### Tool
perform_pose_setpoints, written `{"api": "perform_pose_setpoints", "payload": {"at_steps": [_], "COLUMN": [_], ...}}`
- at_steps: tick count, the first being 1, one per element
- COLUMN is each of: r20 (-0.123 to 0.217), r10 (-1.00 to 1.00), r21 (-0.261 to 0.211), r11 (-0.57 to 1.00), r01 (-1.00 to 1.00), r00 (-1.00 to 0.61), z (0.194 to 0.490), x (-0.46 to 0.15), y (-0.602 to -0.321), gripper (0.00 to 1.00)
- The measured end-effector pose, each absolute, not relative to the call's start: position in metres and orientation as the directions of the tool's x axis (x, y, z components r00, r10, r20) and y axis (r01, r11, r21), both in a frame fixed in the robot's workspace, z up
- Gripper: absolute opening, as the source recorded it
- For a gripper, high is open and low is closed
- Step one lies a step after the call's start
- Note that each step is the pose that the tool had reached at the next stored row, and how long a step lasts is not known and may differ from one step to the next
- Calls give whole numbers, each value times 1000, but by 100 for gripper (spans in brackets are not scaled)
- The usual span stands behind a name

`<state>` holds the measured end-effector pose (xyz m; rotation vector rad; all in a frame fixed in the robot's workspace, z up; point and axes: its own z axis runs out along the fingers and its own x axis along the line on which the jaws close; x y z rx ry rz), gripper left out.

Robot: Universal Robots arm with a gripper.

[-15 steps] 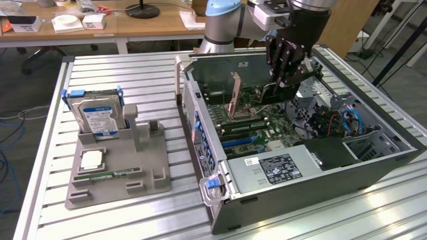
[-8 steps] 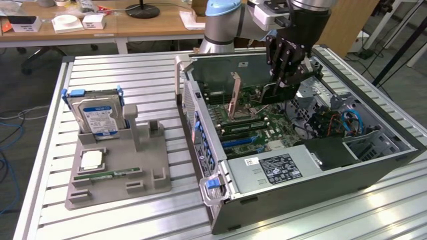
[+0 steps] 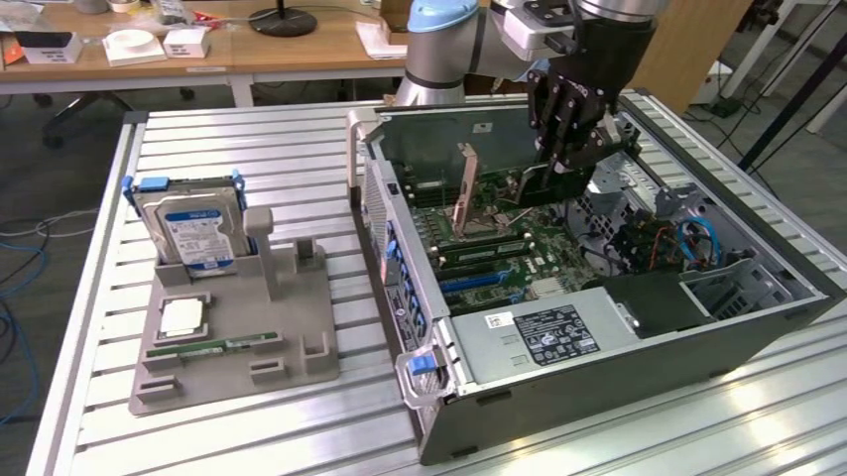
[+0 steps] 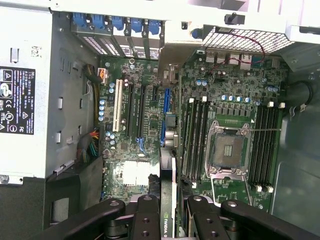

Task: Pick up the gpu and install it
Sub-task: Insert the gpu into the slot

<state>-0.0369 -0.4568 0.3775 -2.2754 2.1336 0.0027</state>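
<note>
My gripper (image 3: 572, 159) hangs over the open computer case (image 3: 741, 327) and is shut on the gpu (image 3: 553, 184), a dark flat card held on edge above the motherboard (image 3: 503, 248). The wrist view sees the gpu (image 4: 169, 200) edge-on between my black fingers (image 4: 145, 220), with a small green logo on its edge. Below it lie the long expansion slots (image 4: 131, 115) and a blue slot (image 4: 165, 112) of the motherboard (image 4: 220, 100). The card is above the board and touches no slot.
A grey fixture (image 3: 232, 327) at the exterior view's left holds a hard drive (image 3: 192, 223), a processor (image 3: 179, 315) and a green memory stick (image 3: 212, 347). Inside the case are the power supply (image 3: 549, 332), an open processor socket (image 4: 227, 150) and memory modules (image 4: 195, 135). The arm's base (image 3: 437, 50) stands behind.
</note>
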Motion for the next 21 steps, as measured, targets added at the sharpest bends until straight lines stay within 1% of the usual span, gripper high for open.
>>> {"api": "perform_pose_setpoints", "payload": {"at_steps": [4, 11, 12, 14, 21], "r20": [-17, -14, -14, -14, -14], "r10": [-998, -1000, -1000, -1000, -1000], "r21": [-14, -14, -8, 18, 20], "r11": [-62, 12, 12, 11, 24], "r01": [-998, -1000, -1000, -1000, -999], "r00": [62, -12, -12, -12, -25], "z": [376, 364, 363, 362, 349], "x": [-37, -38, -39, -39, -39], "y": [-457, -457, -457, -457, -457], "gripper": [26, 26, 26, 26, 26]}}
